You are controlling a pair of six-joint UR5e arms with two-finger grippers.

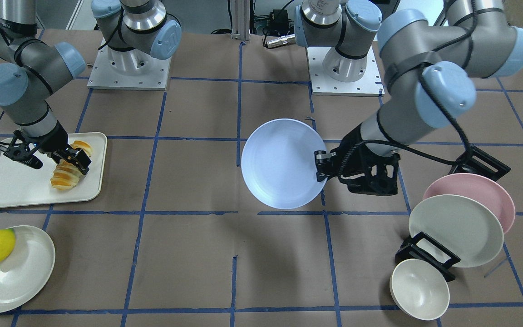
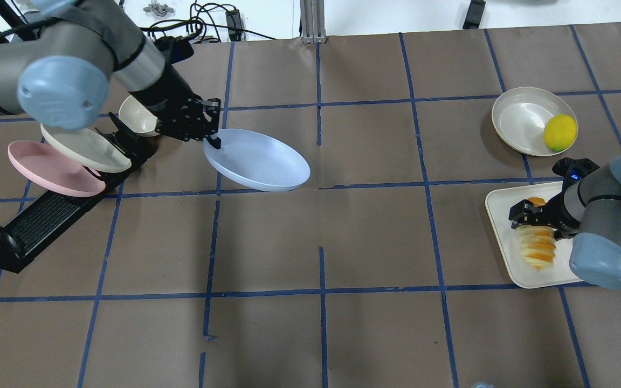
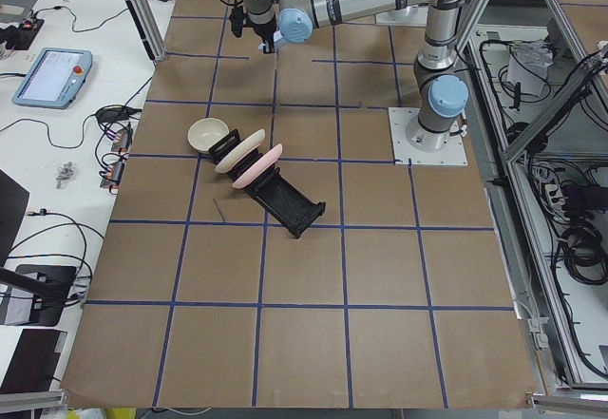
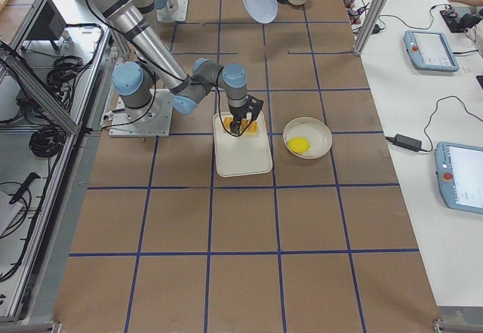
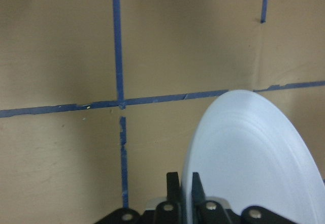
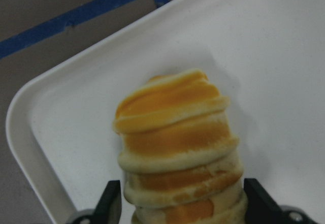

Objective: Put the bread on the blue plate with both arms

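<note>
Bread (image 1: 64, 177) lay on the tray (image 1: 16, 186), right end effector (image 1: 77, 165) closing around it; well apart from the tray, left end effector (image 1: 319, 166) gripped the blue plate (image 1: 279, 163) by its rim.

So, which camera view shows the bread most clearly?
The right wrist-mounted view: the bread fills the frame, stripes sharp. Front-facing and overhead views show it small on the tray, partly behind the right gripper. Exterior right shows it tiny; the other two, not at all.
</note>
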